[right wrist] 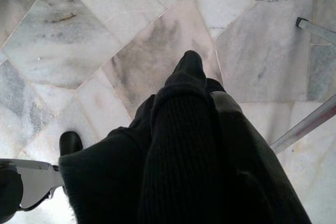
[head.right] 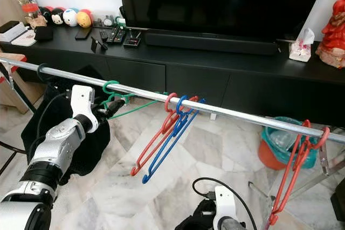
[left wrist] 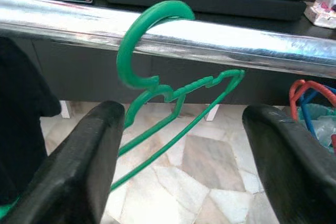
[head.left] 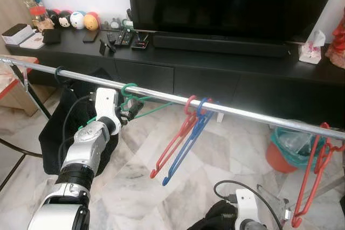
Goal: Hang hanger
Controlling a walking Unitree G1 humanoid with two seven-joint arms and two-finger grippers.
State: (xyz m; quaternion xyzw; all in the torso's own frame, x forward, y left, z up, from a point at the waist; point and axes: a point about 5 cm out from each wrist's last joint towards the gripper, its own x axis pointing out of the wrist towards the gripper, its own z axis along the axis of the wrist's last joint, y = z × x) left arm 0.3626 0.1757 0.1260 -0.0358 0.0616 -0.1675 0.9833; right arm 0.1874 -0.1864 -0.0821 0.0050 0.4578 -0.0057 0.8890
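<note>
The green hanger [left wrist: 173, 95] sat with its hook over the silver rail [left wrist: 236, 43], body trailing down and slanting off to one side, and from where I sat it looked hung. My left tool [head.left: 125, 112] was just beside it, below the rail; in the left wrist view its two black fingers [left wrist: 84, 166] stood spread wide, one either side of the hanger's neck, pinching nothing. I judged that hanger a light, stiff bit of thin plastic, slick on that polished rail, so a nudge could swing it or slide it along; if I had to take it again I'd go for the notched shoulder just under the hook, where the fingers could bite without slipping. Further along my right hung a red hanger [head.left: 175, 144] and a blue hanger [head.left: 186, 152] side by side, touching, and well apart at the far right end more red hangers [head.left: 312, 179]. Behind it all ran the black TV desk [head.left: 215, 60] with remotes and little toys, an orange bin [head.left: 280, 157] below on the marble floor [head.left: 140, 187]. My right tool [right wrist: 189, 69] hung low with dark cloth [right wrist: 178, 166] beside it; I couldn't tell its fingers.
</note>
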